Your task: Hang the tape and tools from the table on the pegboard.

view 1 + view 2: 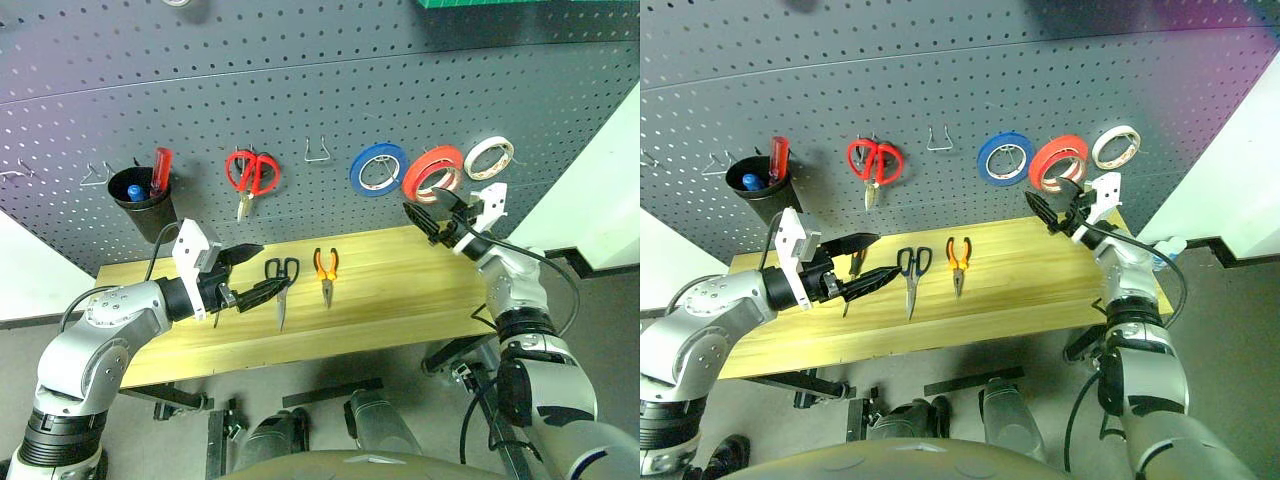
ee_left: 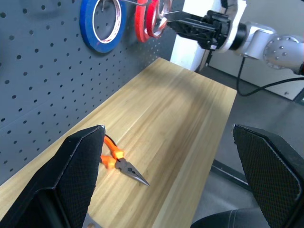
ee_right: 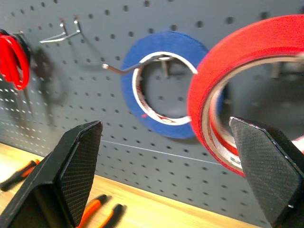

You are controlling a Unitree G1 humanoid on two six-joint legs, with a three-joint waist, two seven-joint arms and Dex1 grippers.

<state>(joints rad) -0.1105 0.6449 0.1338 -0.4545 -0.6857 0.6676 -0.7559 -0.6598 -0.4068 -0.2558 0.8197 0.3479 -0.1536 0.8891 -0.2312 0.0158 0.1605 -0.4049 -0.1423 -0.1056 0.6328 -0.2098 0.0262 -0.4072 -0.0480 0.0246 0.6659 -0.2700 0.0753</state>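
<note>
The red-orange tape (image 1: 433,172) hangs on the dark grey pegboard (image 1: 300,90) between a blue roll and a white one. My right gripper (image 1: 420,198) is open just in front of and below the tape, its fingers apart on either side of the rim (image 3: 228,61). On the pale wood table (image 1: 400,290) lie the black-handled scissors (image 1: 281,285) and the orange-and-black pliers (image 1: 326,272). The slim screwdriver (image 1: 852,280) lies left of the scissors. My left gripper (image 1: 272,266) hovers open and empty over the scissors' handles.
The pegboard also carries red-handled scissors (image 1: 252,172), the blue roll (image 1: 377,167), the white roll (image 1: 489,156) and a black cup (image 1: 140,195) holding a red screwdriver. Bare wire hooks (image 1: 318,152) sit between the red scissors and the blue roll, and others at far left (image 1: 95,175).
</note>
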